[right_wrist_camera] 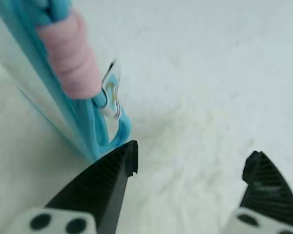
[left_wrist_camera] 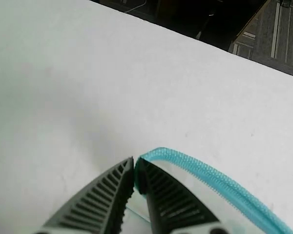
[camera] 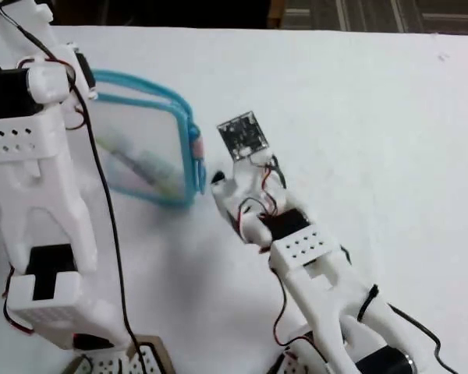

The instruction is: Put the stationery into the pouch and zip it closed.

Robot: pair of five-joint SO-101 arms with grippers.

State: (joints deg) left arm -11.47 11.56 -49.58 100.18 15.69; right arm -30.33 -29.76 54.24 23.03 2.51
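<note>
Your left claw (left_wrist_camera: 136, 168) is pinched shut on the pouch (camera: 144, 148) rim. Your right claw (right_wrist_camera: 193, 163) is wide open, holding nothing, just beside the pink tag (right_wrist_camera: 68, 53).

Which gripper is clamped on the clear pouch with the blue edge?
The left gripper, shut on the blue zip edge of the clear plastic pouch. The right gripper stands open beside the pink zip pull, holding nothing.
</note>
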